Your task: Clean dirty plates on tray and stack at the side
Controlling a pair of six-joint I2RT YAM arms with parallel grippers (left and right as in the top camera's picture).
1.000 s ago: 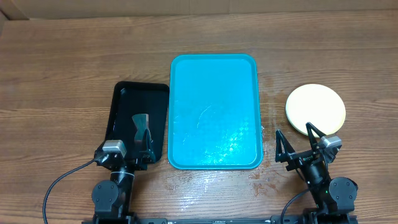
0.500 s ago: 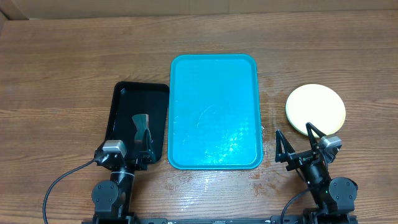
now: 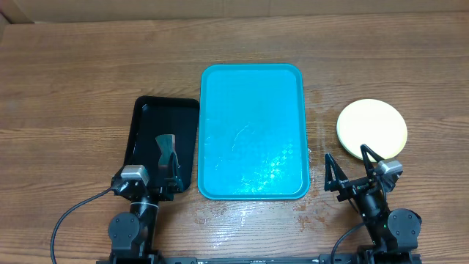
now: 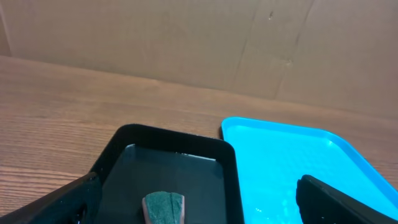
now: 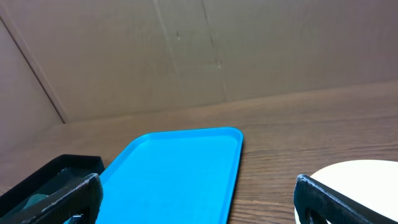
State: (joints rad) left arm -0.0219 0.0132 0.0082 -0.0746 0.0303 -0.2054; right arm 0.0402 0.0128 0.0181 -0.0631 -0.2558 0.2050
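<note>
Overhead and wrist views of the work table. The plates [image 3: 371,128] lie on the bare wood to the right of the tray [image 3: 253,132], well apart from it. Only a pale yellow top face shows, so the number stacked cannot be told, and no plate lies on the turquoise tray itself. The right gripper [image 3: 348,170] hangs just short of the plates' near edge with its jaws spread wide, holding nothing. The left gripper [image 3: 168,170] is likewise spread and empty, above the near end of the black tray [image 3: 146,117], where a dark green sponge [image 3: 167,141] lies. The plates look to be thin moulded plastic — light, stiff and unlikely to break, but smooth-faced and probably slippery, the more so if the sheen on the wood [image 3: 315,110] beside the tray is water. A shallow plate offers little to pinch, so the surest hold is judged to be at the rim, one finger over the lip and one beneath. No brand, label or writing is legible in any view — the cardboard wall [image 5: 186,50] behind the table is blank.
</note>
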